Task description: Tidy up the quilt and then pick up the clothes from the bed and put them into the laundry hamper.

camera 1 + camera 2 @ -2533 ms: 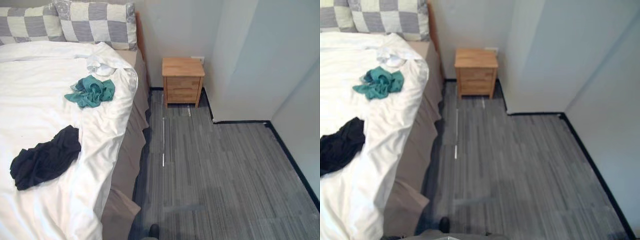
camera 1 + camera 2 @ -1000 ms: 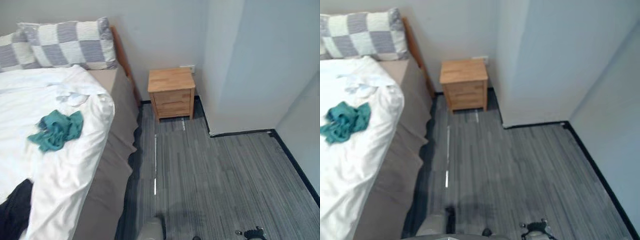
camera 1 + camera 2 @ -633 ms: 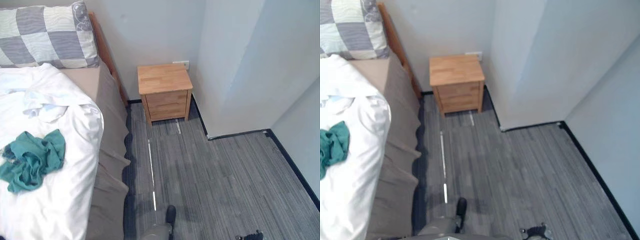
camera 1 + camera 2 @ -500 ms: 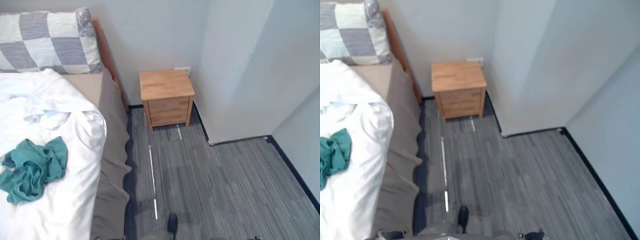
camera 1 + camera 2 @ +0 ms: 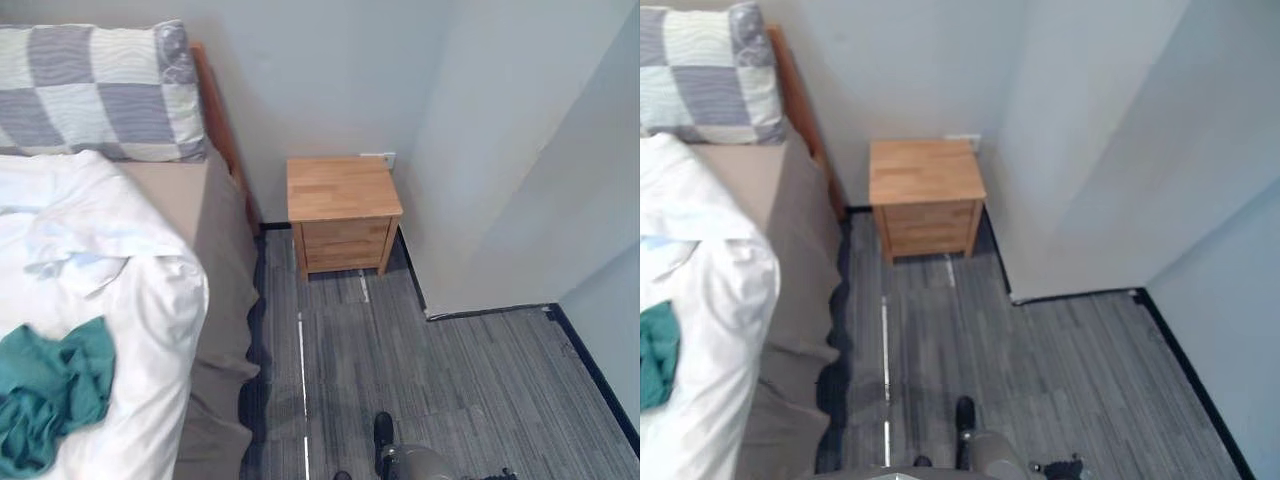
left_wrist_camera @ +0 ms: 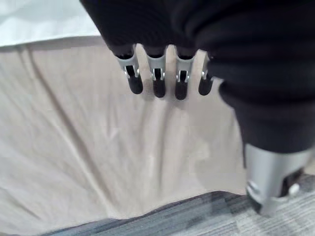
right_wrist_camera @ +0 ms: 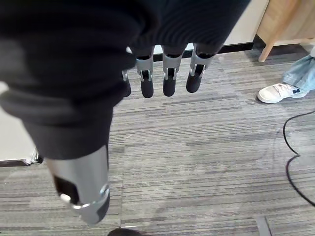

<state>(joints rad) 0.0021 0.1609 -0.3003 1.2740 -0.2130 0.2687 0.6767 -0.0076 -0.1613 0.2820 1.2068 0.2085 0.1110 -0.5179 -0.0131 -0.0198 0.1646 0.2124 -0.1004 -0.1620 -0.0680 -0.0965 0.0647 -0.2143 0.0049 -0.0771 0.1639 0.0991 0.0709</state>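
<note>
Both hands, left (image 6: 162, 73) and right (image 7: 162, 73), hung loose with fingers straight; green clothes (image 5: 50, 405) lay on the quilt (image 5: 110, 260).

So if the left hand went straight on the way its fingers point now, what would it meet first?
Probably the beige bed skirt: the left hand hangs empty with straight fingers aimed at that cloth, nothing between. How near it is, the wrist view cannot settle.

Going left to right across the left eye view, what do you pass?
Teal garment → white quilt → tan bed skirt → wooden nightstand → grey wall corner.
</note>
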